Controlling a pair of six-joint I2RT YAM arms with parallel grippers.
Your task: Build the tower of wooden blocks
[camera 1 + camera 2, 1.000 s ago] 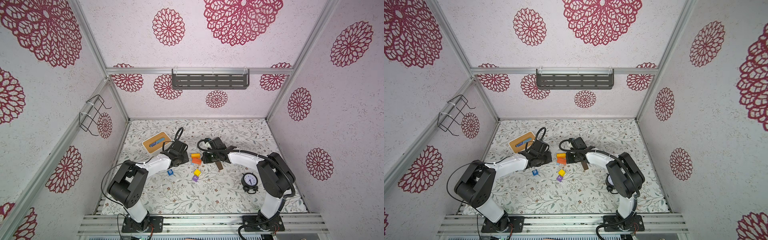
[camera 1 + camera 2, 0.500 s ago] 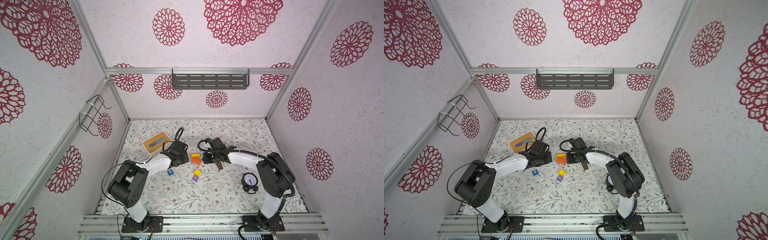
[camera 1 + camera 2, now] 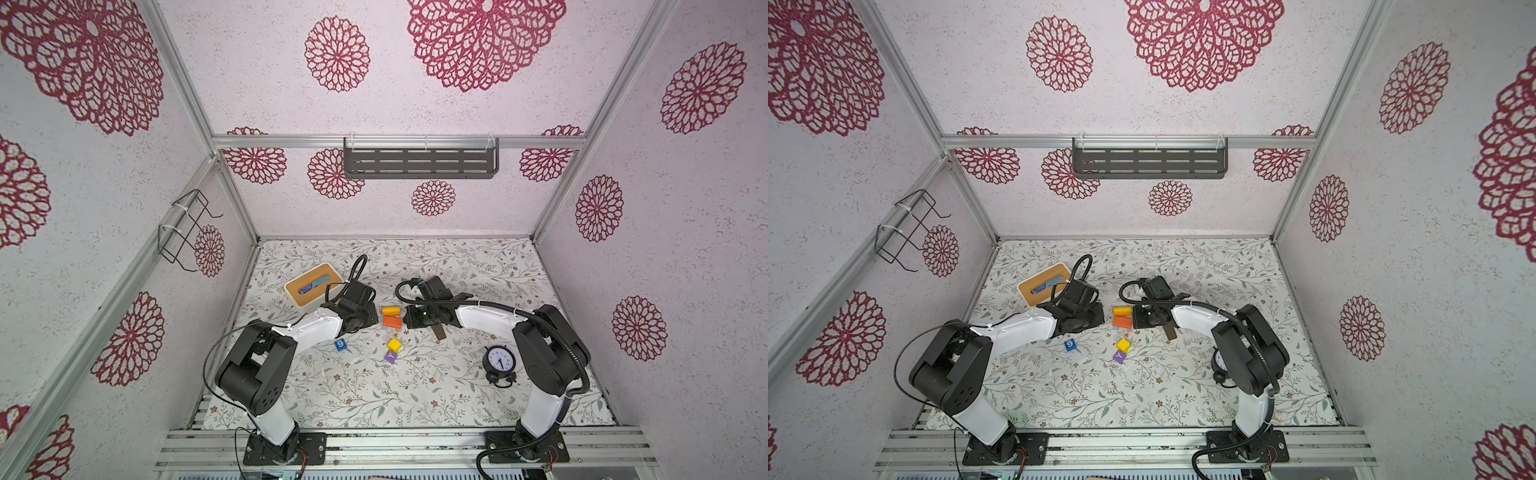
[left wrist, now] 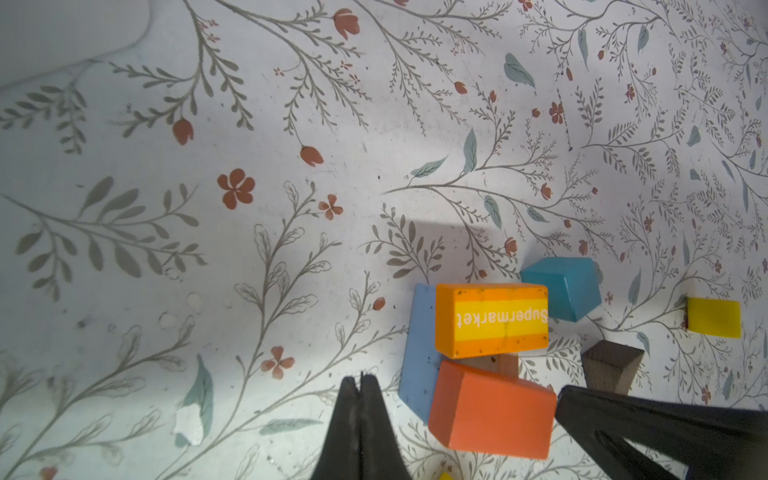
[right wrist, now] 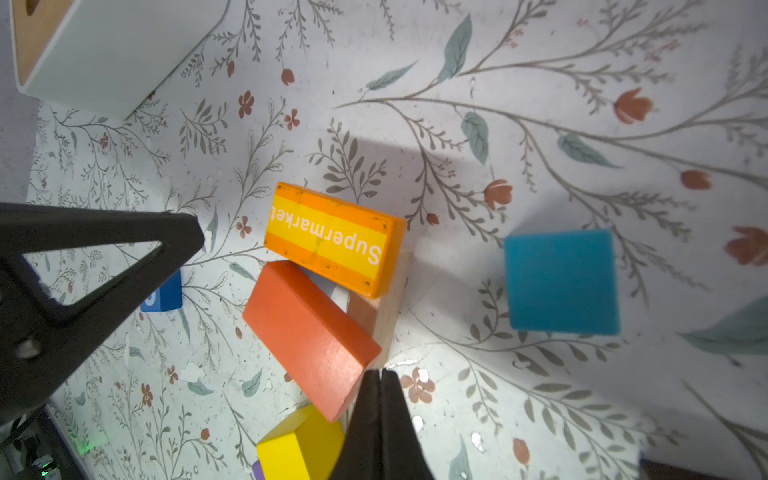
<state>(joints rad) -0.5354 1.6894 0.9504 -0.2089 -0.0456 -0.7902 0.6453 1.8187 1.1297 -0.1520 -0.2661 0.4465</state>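
Observation:
The tower is a low stack in both top views: an orange block (image 3: 392, 322) and a yellow-orange "Supermarket" block (image 3: 390, 310) lie side by side on a light blue block (image 4: 419, 353) and a tan block (image 5: 386, 299). My left gripper (image 4: 360, 378) is shut and empty on the stack's left, a little apart from it. On the right, my right gripper (image 5: 380, 372) is shut and empty, its tip at the orange block's end. Loose on the mat are a teal cube (image 5: 561, 282), a yellow cube (image 3: 394, 345), a purple cube (image 3: 390, 357), a blue "9" cube (image 3: 340, 344) and a dark brown bar (image 3: 438, 332).
A white box with a wooden lid (image 3: 313, 284) stands behind the left arm. Near the right arm's base sits a black alarm clock (image 3: 500, 360). Walls close the mat on three sides, and a metal rail runs along the front.

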